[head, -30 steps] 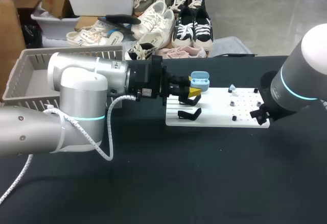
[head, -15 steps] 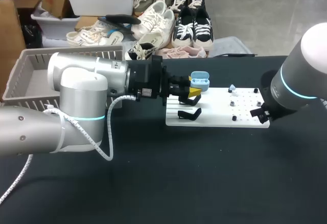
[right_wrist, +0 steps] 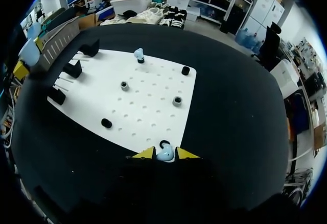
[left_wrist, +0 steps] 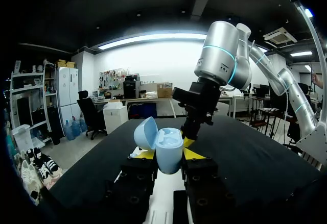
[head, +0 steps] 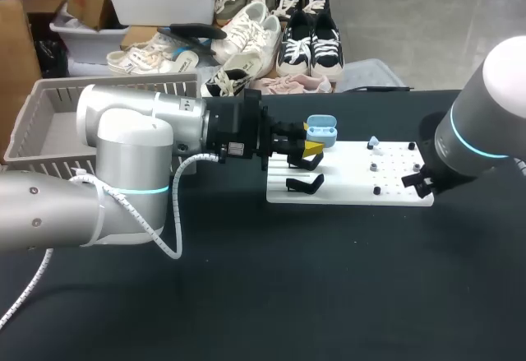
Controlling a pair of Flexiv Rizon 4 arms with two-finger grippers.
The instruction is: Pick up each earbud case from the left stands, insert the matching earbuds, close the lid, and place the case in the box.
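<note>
Black table [head: 246, 295] | case [left_wrist: 167, 143] gripped inside left claw [left_wrist: 169, 154] | earbud [right_wrist: 164, 155] seemingly pinched inside right claw [right_wrist: 164, 153]

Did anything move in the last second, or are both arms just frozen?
Only the right gripper moved, closing a little. The left gripper stays shut on the open blue earbud case by the stands, and the right gripper stays at a pale blue earbud at the white board's edge.
</note>
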